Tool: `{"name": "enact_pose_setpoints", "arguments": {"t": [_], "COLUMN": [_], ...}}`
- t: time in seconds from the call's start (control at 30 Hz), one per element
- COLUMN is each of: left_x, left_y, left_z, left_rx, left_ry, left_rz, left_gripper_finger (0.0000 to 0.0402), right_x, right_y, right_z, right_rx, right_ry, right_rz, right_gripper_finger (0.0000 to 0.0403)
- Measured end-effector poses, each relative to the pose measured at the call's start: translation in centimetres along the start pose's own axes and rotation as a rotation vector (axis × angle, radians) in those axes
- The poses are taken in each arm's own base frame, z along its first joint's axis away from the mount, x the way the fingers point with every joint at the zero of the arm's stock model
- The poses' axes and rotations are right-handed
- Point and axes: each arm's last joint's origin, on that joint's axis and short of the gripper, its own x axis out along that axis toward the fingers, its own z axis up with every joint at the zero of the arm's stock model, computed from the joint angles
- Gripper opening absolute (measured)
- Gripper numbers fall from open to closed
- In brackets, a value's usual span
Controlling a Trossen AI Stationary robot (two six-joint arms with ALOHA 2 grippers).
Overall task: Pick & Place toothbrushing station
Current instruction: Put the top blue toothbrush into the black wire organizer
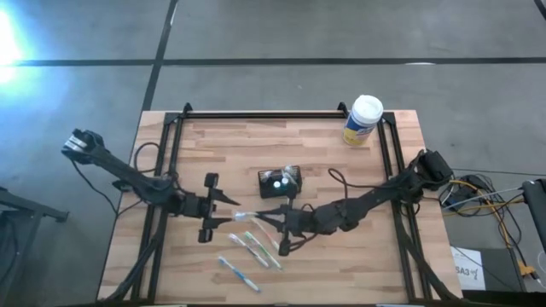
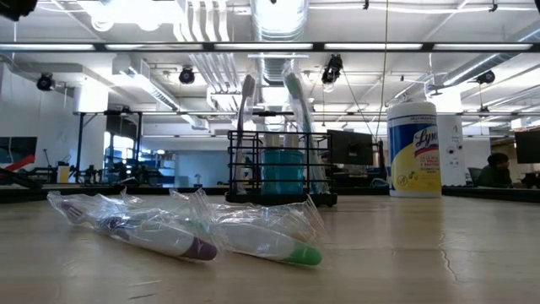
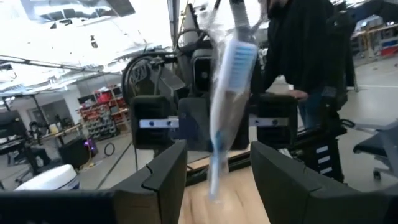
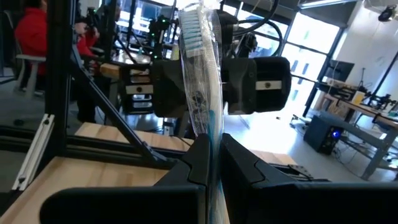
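High view: the toothbrushing station (image 1: 280, 182) stands mid-bench, well clear of every edge. The right hand (image 1: 266, 217) pinches a wrapped toothbrush (image 1: 247, 215) just toward the front edge. The left hand (image 1: 230, 203) stands open around that brush's far end.

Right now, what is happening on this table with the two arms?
The two arms meet near the middle of the wooden table, with a wrapped toothbrush between them. The right gripper is shut on its wrapper, and the left gripper is open around the same toothbrush. The black toothbrushing station stands just behind them and already holds two brushes. More wrapped toothbrushes lie on the table in front, and a yellow canister stands at the far right corner.
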Motion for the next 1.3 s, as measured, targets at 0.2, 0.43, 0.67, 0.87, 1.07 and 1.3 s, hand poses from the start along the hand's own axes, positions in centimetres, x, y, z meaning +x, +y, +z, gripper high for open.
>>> {"name": "enact_pose_setpoints", "arguments": {"t": [0.2,0.43,0.67,0.87,1.07,1.3], "left_x": [1.4,2.5,3.8,4.4,4.7,4.8], "left_y": [0.1,0.7,1.0,1.0,1.2,1.2], "left_z": [0.4,1.2,0.8,0.6,1.0,0.9], "left_rx": [0.003,0.000,-0.013,0.002,0.003,0.026], "left_ry": [-0.012,-0.050,-0.017,-0.008,-0.024,-0.020], "left_rz": [-0.023,-0.059,-0.095,-0.090,-0.085,-0.079], "left_gripper_finger": [0.0181,0.0181,0.0181,0.0177,0.0127,0.0018], "right_x": [0.0,0.0,0.0,0.0,0.1,0.1], "right_y": [0.0,0.0,0.0,0.0,-0.2,-0.2], "right_z": [0.0,0.0,0.0,0.0,0.0,0.0], "right_rx": [-0.004,-0.009,-0.010,-0.014,-0.013,-0.011], "right_ry": [0.001,0.000,-0.003,-0.003,-0.003,-0.005], "right_rz": [0.001,0.000,-0.009,-0.010,-0.014,-0.015], "right_gripper_finger": [0.0013,0.0013,0.0013,0.0013,0.0013,0.0013]}}
